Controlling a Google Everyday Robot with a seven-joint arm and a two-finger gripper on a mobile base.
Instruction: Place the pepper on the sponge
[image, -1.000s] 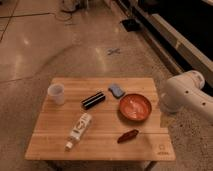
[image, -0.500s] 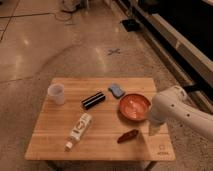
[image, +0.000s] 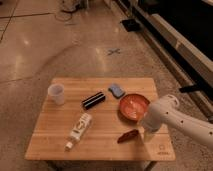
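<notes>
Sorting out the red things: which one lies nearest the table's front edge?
The pepper, dark, slim and tapered, right beside the claw at the front right; the round bowl sits farther back.

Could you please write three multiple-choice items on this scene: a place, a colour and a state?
1. Where does the small dark red chili-shaped pepper lie? A on the blue-grey rectangular sponge; B on the bare wooden table, near its front edge; C in the round red-orange bowl.
2. What colour is the small cup? A white; B green; C black.
3. How is the white bottle placed? A upright; B lying on its side; C held in the gripper.
Key: 1 B: it rests on wood beside the gripper, apart from sponge and bowl. 2 A: plainly white. 3 B: it lies flat; the gripper is near the bowl's front.
</notes>
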